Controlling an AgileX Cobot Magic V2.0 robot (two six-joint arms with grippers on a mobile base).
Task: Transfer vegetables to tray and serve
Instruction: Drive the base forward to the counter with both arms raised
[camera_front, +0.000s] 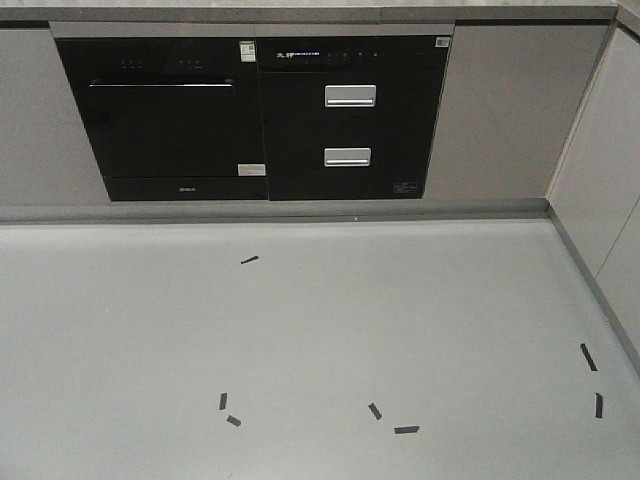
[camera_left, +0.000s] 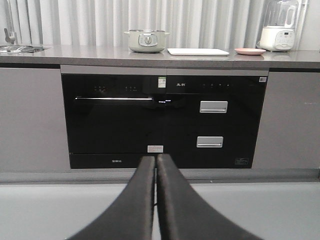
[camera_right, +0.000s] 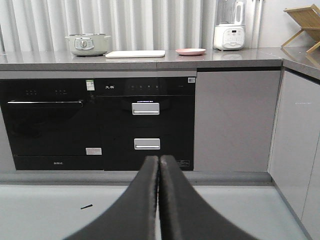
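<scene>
Left fingers (camera_left: 142, 200) and right fingers (camera_right: 145, 200) pressed together, empty — tray (camera_right: 135, 53) flat on counter (camera_right: 225, 57), its top seen at a low angle.

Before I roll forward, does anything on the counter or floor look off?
Nothing spilled or askew. The tray lies flat between the pot and pink plate. Only short black strips dot the floor, and no vegetables show.

So the tray (camera_left: 198, 51) was just a flat cream-white rectangle, lying level on the grey countertop (camera_left: 100, 55), between the pale green pot (camera_left: 146, 41) and the pink plate (camera_left: 250, 51).
</scene>
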